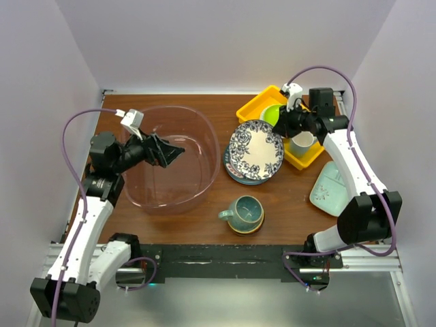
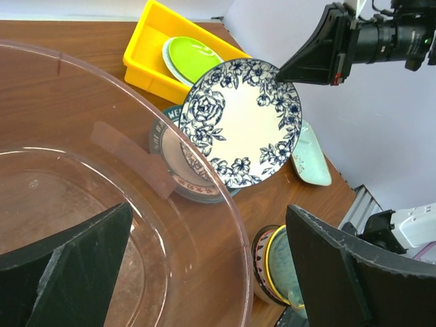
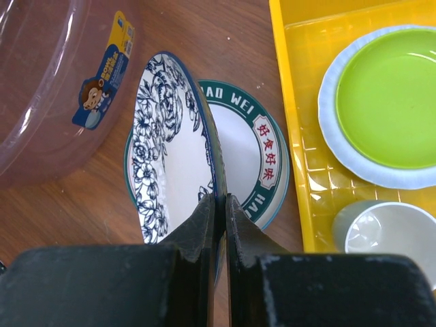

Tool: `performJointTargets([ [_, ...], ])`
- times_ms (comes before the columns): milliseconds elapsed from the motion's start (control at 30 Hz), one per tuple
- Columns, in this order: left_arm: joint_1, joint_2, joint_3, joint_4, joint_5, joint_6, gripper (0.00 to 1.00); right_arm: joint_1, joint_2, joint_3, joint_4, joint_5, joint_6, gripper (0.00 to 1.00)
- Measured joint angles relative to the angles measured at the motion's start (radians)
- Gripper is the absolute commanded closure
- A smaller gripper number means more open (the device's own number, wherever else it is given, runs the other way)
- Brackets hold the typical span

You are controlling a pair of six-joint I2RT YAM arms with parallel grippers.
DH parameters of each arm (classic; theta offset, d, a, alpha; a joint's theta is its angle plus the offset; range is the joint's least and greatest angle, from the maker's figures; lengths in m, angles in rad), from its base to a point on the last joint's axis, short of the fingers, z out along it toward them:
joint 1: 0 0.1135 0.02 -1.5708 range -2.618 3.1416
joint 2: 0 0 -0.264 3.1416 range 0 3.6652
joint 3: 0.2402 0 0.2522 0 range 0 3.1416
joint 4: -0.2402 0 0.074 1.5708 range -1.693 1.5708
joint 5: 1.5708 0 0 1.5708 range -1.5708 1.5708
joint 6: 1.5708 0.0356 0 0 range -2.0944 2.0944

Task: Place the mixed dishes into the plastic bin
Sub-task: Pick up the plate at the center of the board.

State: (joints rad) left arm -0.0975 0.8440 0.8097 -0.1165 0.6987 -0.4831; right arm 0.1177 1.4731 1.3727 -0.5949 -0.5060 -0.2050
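Note:
My right gripper (image 1: 281, 129) (image 3: 219, 199) is shut on the rim of the blue floral plate (image 1: 255, 150) (image 3: 163, 150) (image 2: 242, 122). That plate is tilted up on edge over the lettered-rim plate (image 3: 255, 157) (image 2: 178, 163) lying on the table. The transparent pinkish plastic bin (image 1: 214, 157) (image 2: 136, 204) (image 3: 48, 82) stands at the left. My left gripper (image 1: 170, 153) (image 2: 208, 225) hangs open above it, holding nothing. In front sits a teal mug (image 1: 246, 212) (image 2: 283, 269) in a yellow-rimmed bowl. A pale mint dish (image 1: 330, 187) (image 2: 310, 157) lies at the right.
A yellow tray (image 1: 269, 105) (image 2: 146, 58) at the back right holds a lime-green plate (image 1: 272, 114) (image 3: 388, 102) and a small white cup (image 1: 302, 142) (image 3: 385, 235). White walls enclose the table on three sides.

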Motion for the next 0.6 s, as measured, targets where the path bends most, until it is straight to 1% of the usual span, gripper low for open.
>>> performJointTargets([
  [300, -0.090, 0.098, 0.053, 0.003, -0.056, 0.033, 0.00, 0.002, 0.000, 0.051, -0.039, 0.000, -0.009, 1.00],
  [600, -0.145, 0.172, 0.090, 0.007, -0.092, 0.058, 0.00, 0.002, 0.000, 0.066, -0.055, -0.002, -0.019, 1.00],
])
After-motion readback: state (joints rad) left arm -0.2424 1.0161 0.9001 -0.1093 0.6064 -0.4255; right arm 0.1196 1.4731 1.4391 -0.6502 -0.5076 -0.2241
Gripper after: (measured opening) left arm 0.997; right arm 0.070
